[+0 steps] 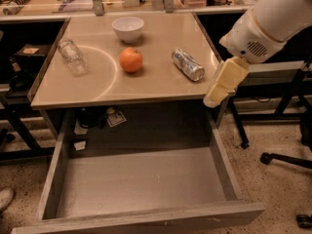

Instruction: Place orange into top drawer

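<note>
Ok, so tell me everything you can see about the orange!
The orange is round and bright orange, and its skin looks smooth. It sits whole near the middle of the tan tabletop and touches only the table. A white bowl stands just behind it. A tipped glass jar lies on one side and a silver can on the other. The gripper hangs beyond the can at the table's edge, well away from the orange.

I'm seeing the tan table [161, 89] carrying four things. The orange [131, 60] is sitting mid-top. The white bowl [128, 29] is sitting just behind the orange, the clear glass [72, 56] is lying on its side well left of the orange, and the silver can [187, 65] is lying right of the orange. The gripper [225, 82] is hanging farther right of the orange, at the table's right edge.
</note>
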Robot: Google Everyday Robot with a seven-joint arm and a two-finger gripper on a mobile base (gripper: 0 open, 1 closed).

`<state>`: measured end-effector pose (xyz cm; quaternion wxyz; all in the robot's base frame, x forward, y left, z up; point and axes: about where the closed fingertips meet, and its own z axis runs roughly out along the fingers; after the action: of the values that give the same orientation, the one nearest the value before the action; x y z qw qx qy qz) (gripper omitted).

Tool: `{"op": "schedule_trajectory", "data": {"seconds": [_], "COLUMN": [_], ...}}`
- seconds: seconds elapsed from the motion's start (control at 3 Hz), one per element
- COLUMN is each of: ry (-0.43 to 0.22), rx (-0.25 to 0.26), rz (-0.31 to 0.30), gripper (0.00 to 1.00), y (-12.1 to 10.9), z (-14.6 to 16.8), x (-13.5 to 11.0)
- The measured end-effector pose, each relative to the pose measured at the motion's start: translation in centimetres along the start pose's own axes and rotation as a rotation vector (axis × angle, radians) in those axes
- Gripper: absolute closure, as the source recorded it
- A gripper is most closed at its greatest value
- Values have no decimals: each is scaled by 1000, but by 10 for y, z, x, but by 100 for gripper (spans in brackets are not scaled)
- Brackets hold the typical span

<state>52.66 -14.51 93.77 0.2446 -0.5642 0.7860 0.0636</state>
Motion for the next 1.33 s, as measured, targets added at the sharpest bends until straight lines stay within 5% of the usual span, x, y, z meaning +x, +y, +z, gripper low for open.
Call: {"op": "schedule_trajectory", "data": {"seconds": [0.67, 1.33], "ry": [-36, -199], "rx": [1, 1], "rz": [18, 32], "gripper": [0, 0], "y": [-3, -33], "z": [10, 68], "x": [0, -44]}}
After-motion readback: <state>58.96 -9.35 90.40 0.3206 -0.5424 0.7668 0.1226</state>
